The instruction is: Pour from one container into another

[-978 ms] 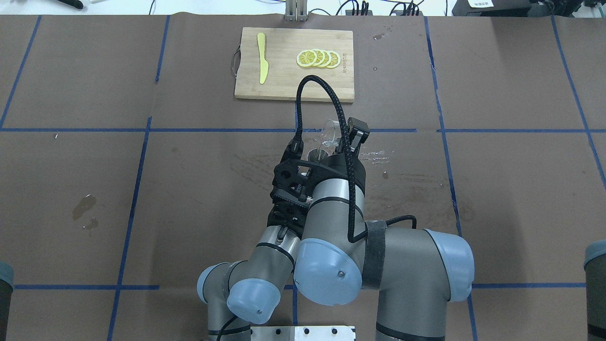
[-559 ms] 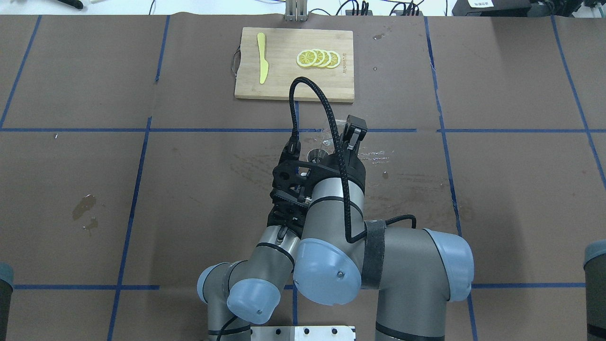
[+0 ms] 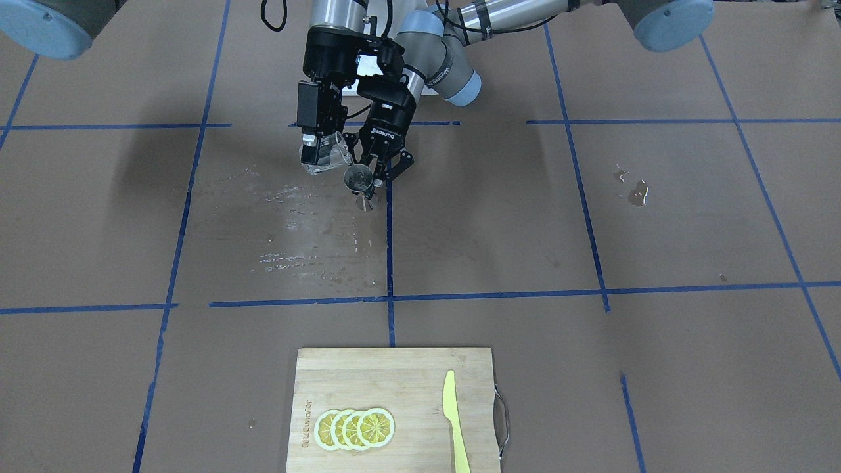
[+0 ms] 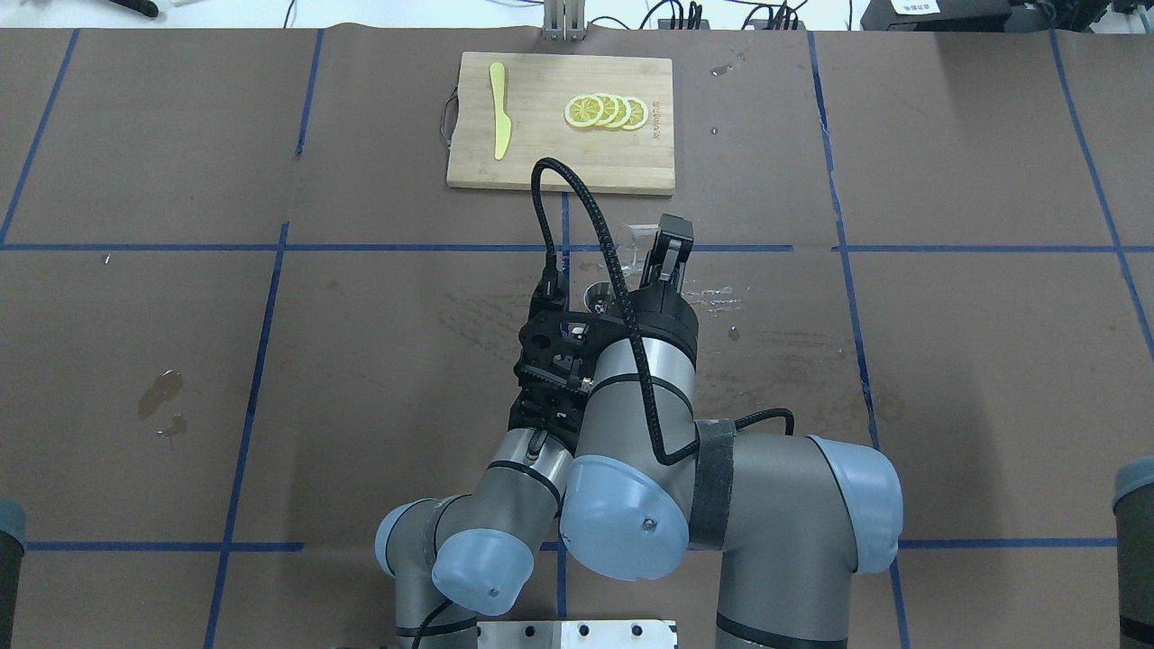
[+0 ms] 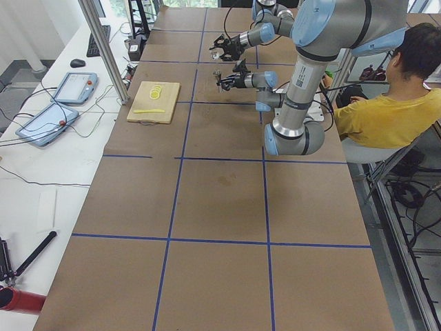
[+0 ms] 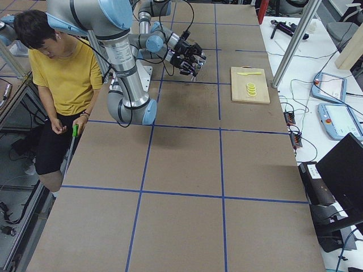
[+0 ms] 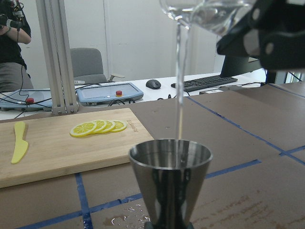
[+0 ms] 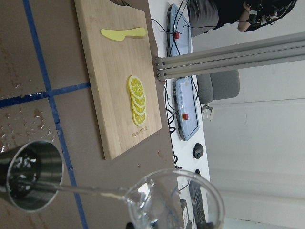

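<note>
My left gripper is shut on the waist of the steel jigger, holding it upright above the table. My right gripper is shut on the clear glass measuring cup, which is tipped with its lip over the jigger. The left wrist view shows the cup overhead and a thin stream of water falling into the jigger. In the right wrist view the cup's rim is close, and the stream runs to the jigger's mouth. From overhead, the right arm partly hides the jigger.
A wooden cutting board at the far side holds lemon slices and a yellow knife. Water droplets wet the brown paper under the grippers. A seated person is beside the robot's base.
The right wrist has rotated further, swinging its cable to the left and tipping the glass cup more steeply over the jigger. The left gripper and the jigger have held still.
</note>
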You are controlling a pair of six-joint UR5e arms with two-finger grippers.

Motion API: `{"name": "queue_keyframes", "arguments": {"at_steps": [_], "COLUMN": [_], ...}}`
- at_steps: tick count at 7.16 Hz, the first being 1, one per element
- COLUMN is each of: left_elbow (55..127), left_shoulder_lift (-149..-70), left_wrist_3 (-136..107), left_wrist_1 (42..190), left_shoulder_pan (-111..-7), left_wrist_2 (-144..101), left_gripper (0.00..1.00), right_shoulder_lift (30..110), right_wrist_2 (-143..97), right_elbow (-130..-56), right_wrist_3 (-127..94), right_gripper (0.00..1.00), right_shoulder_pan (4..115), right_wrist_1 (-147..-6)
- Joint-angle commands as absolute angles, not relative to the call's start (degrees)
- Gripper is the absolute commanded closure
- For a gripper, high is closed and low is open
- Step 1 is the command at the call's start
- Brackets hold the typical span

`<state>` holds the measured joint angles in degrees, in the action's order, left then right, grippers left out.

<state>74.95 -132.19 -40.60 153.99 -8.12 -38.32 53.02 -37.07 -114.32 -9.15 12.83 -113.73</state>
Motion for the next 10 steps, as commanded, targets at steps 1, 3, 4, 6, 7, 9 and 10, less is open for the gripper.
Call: {"name": "queue_keyframes", "arguments": {"at_steps": [1, 3, 4, 6, 7, 9, 10], "left_elbow": [74.97, 75.23, 75.32, 76.28, 80.81, 87.08, 88.58], "left_shoulder_lift": [-132.19, -132.19, -132.1, -131.58, -128.18, -120.45, -115.89], "left_wrist_3": [-40.61, -40.61, -40.61, -40.43, -40.43, -40.6, -40.43], "left_wrist_1": [153.98, 154.07, 154.07, 154.33, 154.51, 157.39, 162.46], "left_shoulder_pan": [-8.09, -8.17, -8.17, -8.7, -9.22, -9.58, -9.67], "left_wrist_2": [-38.32, -38.32, -38.23, -38.23, -38.41, -38.15, -37.97], "left_gripper": [1.0, 1.0, 1.0, 1.0, 1.0, 1.0, 1.0], "right_shoulder_lift": [52.91, 53.69, 55.96, 57.04, 57.91, 62.99, 67.45], "right_wrist_2": [-36.83, -37.0, -37.0, -38.48, -40.06, -41.21, -42.35], "right_elbow": [-114.35, -114.17, -113.91, -114.69, -115.22, -116.97, -119.33], "right_wrist_3": [-8.09, -12.8, -17.01, -29.1, -36.31, -49.87, -53.4], "right_gripper": [1.0, 1.0, 1.0, 1.0, 1.0, 1.0, 1.0], "right_shoulder_pan": [12.83, 12.92, 12.75, 13.27, 13.36, 13.53, 13.54], "right_wrist_1": [-113.64, -107.8, -102.36, -95.23, -92.14, -84.5, -82.46]}}
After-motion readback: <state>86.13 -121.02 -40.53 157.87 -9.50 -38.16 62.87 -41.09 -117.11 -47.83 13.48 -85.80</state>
